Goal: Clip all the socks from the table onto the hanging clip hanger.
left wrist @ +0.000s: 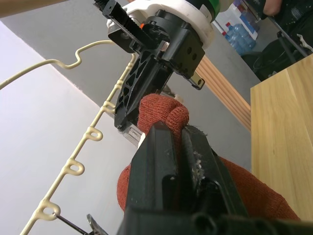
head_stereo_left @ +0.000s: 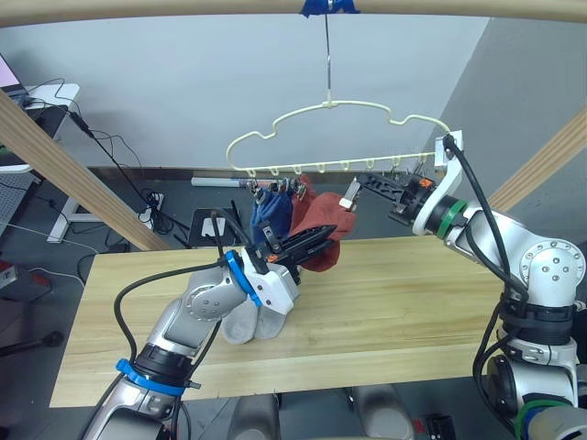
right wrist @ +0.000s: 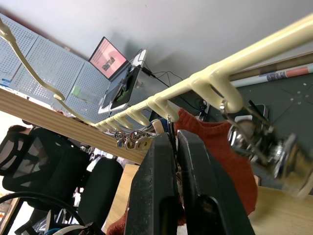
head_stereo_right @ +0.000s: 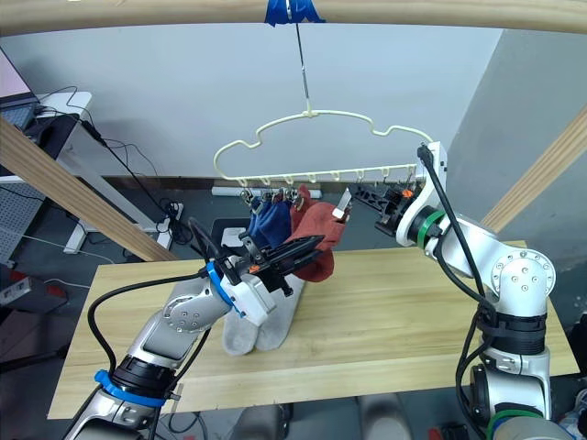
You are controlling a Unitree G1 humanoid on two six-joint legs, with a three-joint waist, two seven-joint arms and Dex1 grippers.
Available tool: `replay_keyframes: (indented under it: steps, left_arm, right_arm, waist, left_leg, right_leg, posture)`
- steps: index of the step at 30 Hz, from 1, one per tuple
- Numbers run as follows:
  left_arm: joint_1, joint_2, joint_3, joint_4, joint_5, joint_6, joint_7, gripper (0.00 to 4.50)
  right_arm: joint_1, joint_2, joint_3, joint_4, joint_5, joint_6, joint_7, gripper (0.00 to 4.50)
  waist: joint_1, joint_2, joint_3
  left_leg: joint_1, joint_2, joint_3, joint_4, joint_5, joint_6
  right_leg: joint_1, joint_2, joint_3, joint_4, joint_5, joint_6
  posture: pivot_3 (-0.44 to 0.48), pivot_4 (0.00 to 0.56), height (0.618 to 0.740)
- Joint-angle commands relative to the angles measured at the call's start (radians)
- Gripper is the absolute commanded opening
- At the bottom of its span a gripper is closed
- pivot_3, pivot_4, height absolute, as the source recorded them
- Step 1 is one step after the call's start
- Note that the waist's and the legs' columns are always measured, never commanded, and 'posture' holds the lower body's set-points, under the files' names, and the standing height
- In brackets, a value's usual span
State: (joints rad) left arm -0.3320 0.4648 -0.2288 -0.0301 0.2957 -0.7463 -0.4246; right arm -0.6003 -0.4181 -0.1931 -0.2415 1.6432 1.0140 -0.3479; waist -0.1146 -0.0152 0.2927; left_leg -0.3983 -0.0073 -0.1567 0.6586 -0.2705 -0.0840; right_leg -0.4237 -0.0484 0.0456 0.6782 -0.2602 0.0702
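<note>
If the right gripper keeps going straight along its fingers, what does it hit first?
Most likely the red sock the left gripper holds up; the right gripper is already at its top edge under the hanger. Depth unclear.

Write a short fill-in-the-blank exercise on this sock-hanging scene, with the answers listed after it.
1. The left claw is shut on a sock whose colour is rust ____.
2. Two of the socks already hanging from the clip hanger beside it are ____ in colour.
3. The two socks still lying on the table are light ____.
4. The hanger's hook hangs from a wooden ____ overhead.

Answers: red; blue; grey; pole
</note>
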Motion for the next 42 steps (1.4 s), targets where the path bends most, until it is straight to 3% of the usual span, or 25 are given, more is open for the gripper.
replay_keyframes:
  steps: [1,9,13,18,22,29,33,36,39,42]
  left_arm:
    - [-0.011,-0.006,0.009,-0.03,-0.004,-0.007,0.016,0.0]
    - [-0.027,-0.022,-0.001,-0.006,-0.014,0.036,0.007,0.0]
    - [-0.037,-0.035,-0.015,0.018,-0.05,0.073,-0.019,0.0]
    - [-0.036,-0.053,-0.02,0.043,-0.166,0.137,-0.082,1.41]
    - [0.0,-0.065,-0.006,-0.018,-0.397,0.327,-0.19,2.5]
    - [0.151,0.077,0.109,-0.317,-0.803,0.764,-0.315,4.49]
    - [0.242,0.156,0.197,-0.453,-0.901,0.872,-0.332,4.49]
    - [0.285,0.179,0.253,-0.519,-0.933,0.913,-0.322,4.5]
    - [0.325,0.192,0.301,-0.576,-0.957,0.952,-0.304,4.5]
    - [0.354,0.187,0.324,-0.627,-0.959,0.976,-0.28,4.5]
  right_arm:
    - [0.002,-0.012,0.0,-0.026,0.037,-0.023,0.008,1.61]
    - [0.037,-0.105,-0.032,-0.057,0.087,-0.019,0.047,4.47]
    - [0.116,-0.249,-0.064,-0.134,0.055,0.015,0.161,4.49]
    - [0.241,-0.359,-0.07,-0.265,-0.114,-0.015,0.299,4.5]
    - [0.335,-0.396,-0.008,-0.36,-0.376,-0.092,0.422,4.5]
    - [0.391,-0.326,0.111,-0.44,-0.825,-0.32,0.438,4.5]
    - [0.409,-0.225,0.193,-0.501,-0.997,-0.413,0.405,4.5]
    - [0.404,-0.155,0.245,-0.531,-1.064,-0.432,0.397,3.9]
    - [0.394,-0.111,0.302,-0.527,-1.162,-0.442,0.389,2.91]
    - [0.384,-0.053,0.324,-0.508,-1.25,-0.436,0.341,2.91]
  waist:
    - [0.0,0.0,0.0]
    - [0.003,0.0,0.0]
    - [0.002,0.001,0.001]
    - [-0.002,0.001,0.001]
    - [-0.004,0.001,0.0]
    - [-0.01,0.001,0.001]
    - [-0.004,0.001,0.001]
    - [0.005,0.001,0.001]
    - [0.012,0.001,0.0]
    - [0.022,0.001,0.0]
  left_leg:
    - [0.0,0.0,0.0,0.0,0.0,0.0]
    - [0.0,0.0,0.0,0.0,0.0,0.0]
    - [-0.001,0.0,0.0,0.0,0.0,0.0]
    - [-0.001,0.0,0.0,0.0,-0.001,0.001]
    - [0.0,0.001,0.001,0.001,0.0,0.001]
    - [0.0,0.003,0.001,0.001,0.0,0.001]
    - [0.0,0.003,0.001,0.0,0.0,0.001]
    - [0.0,0.003,0.001,0.0,0.0,0.0]
    - [0.0,0.003,0.001,0.0,0.0,0.0]
    - [0.0,0.003,0.001,0.0,0.0,0.0]
  right_leg:
    - [0.0,0.0,0.0,0.0,0.0,0.0]
    - [0.0,0.0,0.0,0.0,0.0,0.0]
    - [0.0,0.0,0.0,-0.002,0.0,0.0]
    - [0.0,0.0,0.0,-0.002,0.0,0.0]
    - [0.0,0.001,0.0,-0.002,0.0,0.001]
    - [0.0,0.003,0.0,-0.001,-0.001,0.002]
    - [0.0,0.004,0.001,-0.002,-0.002,0.003]
    - [0.0,0.003,0.001,-0.003,-0.001,0.001]
    - [0.0,0.003,0.001,-0.003,-0.001,0.001]
    - [0.0,0.003,0.001,-0.004,0.0,0.001]
  posture:
    - [-0.169,0.276,0.74]
    - [-0.178,0.276,0.74]
    - [-0.203,0.278,0.74]
    - [-0.22,0.277,0.74]
    - [-0.206,0.27,0.74]
    - [-0.163,0.266,0.74]
    - [-0.135,0.263,0.74]
    - [-0.12,0.258,0.74]
    - [-0.112,0.253,0.74]
    - [-0.099,0.249,0.74]
